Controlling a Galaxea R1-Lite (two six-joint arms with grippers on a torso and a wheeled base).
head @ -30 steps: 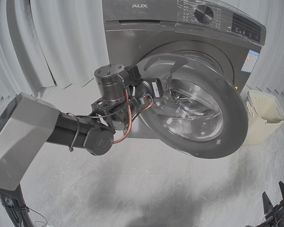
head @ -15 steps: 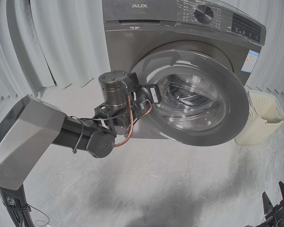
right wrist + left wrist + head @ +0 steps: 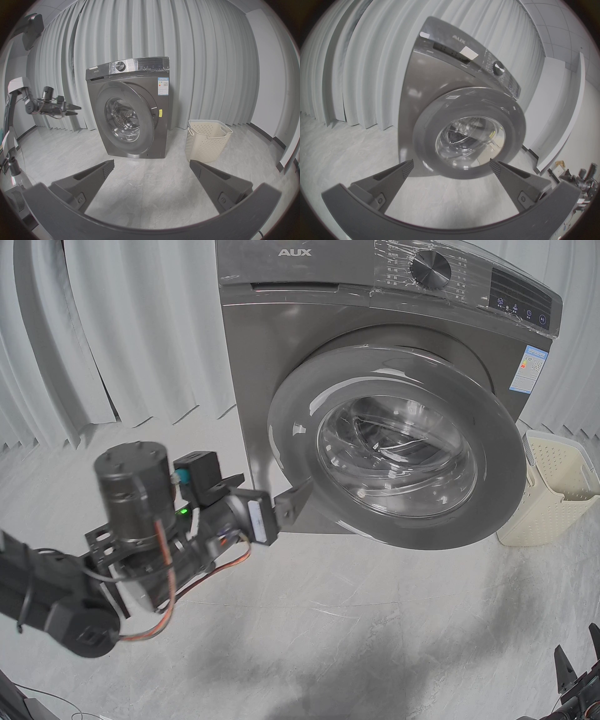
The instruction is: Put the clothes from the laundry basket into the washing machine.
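The grey washing machine (image 3: 281, 346) stands ahead, and its round glass door (image 3: 400, 446) is ajar, close to the front panel, as the right wrist view shows (image 3: 125, 118). My left gripper (image 3: 287, 509) hangs open and empty just left of the door's lower edge, clear of it. It faces the door (image 3: 468, 140) in the left wrist view, fingers spread (image 3: 450, 162). The cream laundry basket (image 3: 556, 490) sits on the floor right of the machine. My right gripper (image 3: 578, 671) is low at the near right, open (image 3: 151, 162) and empty.
White curtains (image 3: 125, 334) hang behind and left of the machine. Pale tiled floor (image 3: 325, 627) stretches between me and the machine. The basket (image 3: 207, 139) shows bare perforated walls inside.
The door has swung a little further shut, from partly open to ajar. My left arm, which was against the door, has drawn back down and to the left, away from it.
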